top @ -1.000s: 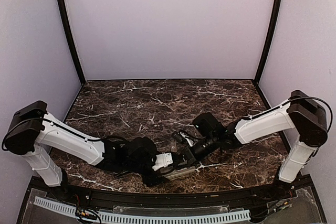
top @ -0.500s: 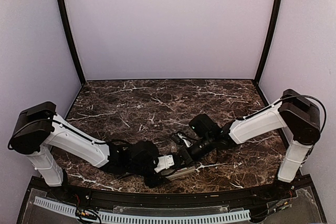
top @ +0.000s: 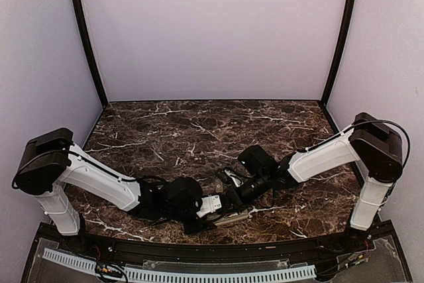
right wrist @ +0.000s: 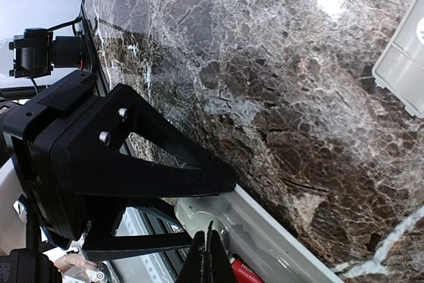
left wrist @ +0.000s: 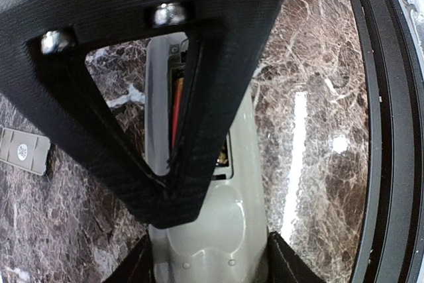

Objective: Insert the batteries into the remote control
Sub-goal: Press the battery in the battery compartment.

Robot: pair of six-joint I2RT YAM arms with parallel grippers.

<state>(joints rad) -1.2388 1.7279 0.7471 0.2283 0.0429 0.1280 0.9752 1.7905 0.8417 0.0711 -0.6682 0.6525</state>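
Observation:
The remote control (left wrist: 222, 230) is light grey and lies back-side up near the table's front edge, its battery compartment open. My left gripper (left wrist: 209, 263) is shut on its sides and holds it. One red battery (left wrist: 177, 107) sits in the compartment and also shows in the right wrist view (right wrist: 246, 274). My right gripper (right wrist: 209, 256) is shut with nothing between its fingertips, and its tips are right over the compartment of the remote (right wrist: 278, 233). From above, the left gripper (top: 213, 205) and right gripper (top: 233, 195) meet over the remote (top: 232, 217). No other battery shows.
The loose grey battery cover (left wrist: 24, 152) lies on the marble beside the remote, and it also shows in the right wrist view (right wrist: 403, 71). The black front rail (left wrist: 391, 130) of the table runs close by. Purple walls enclose the table (top: 199, 130).
My right gripper has moved a little down, closer over the remote's compartment. My left arm has settled slightly, its gripper now closed on the remote.

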